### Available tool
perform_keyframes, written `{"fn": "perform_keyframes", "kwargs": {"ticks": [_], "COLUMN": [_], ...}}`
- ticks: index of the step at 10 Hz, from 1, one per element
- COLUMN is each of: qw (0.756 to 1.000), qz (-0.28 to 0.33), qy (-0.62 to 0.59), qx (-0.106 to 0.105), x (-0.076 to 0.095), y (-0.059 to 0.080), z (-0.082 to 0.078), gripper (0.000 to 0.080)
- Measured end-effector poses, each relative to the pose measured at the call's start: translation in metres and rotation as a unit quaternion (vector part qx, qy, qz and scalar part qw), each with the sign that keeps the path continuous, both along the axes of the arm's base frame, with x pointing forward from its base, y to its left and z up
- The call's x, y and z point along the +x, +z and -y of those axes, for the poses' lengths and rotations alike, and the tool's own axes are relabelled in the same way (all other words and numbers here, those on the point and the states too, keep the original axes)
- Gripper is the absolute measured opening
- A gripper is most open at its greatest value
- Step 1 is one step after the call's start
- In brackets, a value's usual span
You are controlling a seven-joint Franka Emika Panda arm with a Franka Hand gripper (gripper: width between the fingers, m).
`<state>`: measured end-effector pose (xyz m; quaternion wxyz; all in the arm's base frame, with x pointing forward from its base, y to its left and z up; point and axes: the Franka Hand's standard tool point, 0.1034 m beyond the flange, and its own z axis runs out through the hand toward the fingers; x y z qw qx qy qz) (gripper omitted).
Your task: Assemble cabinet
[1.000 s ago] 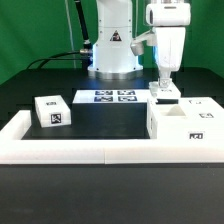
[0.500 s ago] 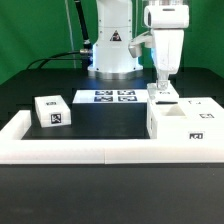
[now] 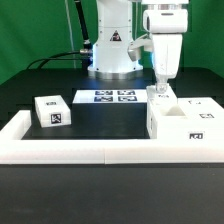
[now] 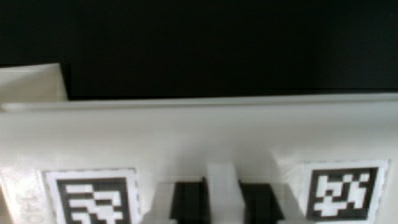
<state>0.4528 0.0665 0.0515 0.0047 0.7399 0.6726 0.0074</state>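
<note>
The cabinet body (image 3: 186, 124), a large white box with square tags, stands at the exterior view's right, against the front rail. My gripper (image 3: 160, 88) points straight down just behind its far left corner. It is shut on a thin upright rib of a white tagged part (image 3: 162, 96) that sits low by the table. In the wrist view the two dark fingers (image 4: 189, 200) flank that rib, my gripper (image 4: 221, 198) sits between two tags, and the part's white face (image 4: 214, 130) fills about the lower half of the view. A small white tagged block (image 3: 50, 112) lies apart at the left.
The marker board (image 3: 113, 97) lies flat in the middle, in front of the robot base (image 3: 112, 50). A low white rail (image 3: 70, 150) borders the table's front and left side. A pale edge (image 4: 25, 84) shows in the wrist view; I cannot tell what it is.
My gripper has shifted a little toward the exterior view's left, and the white tagged part has moved with it. The cabinet body and the small block have not moved.
</note>
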Motion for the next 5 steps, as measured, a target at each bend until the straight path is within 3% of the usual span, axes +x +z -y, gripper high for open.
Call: {"fn": "perform_keyframes", "kwargs": {"ticks": [5], "qw": [1.000], "qz": [0.000], "qy": [0.000], "qx": [0.000], "x": [0.0009], "y": [0.0004], "z": [0.0015], "gripper": [0.0070]}}
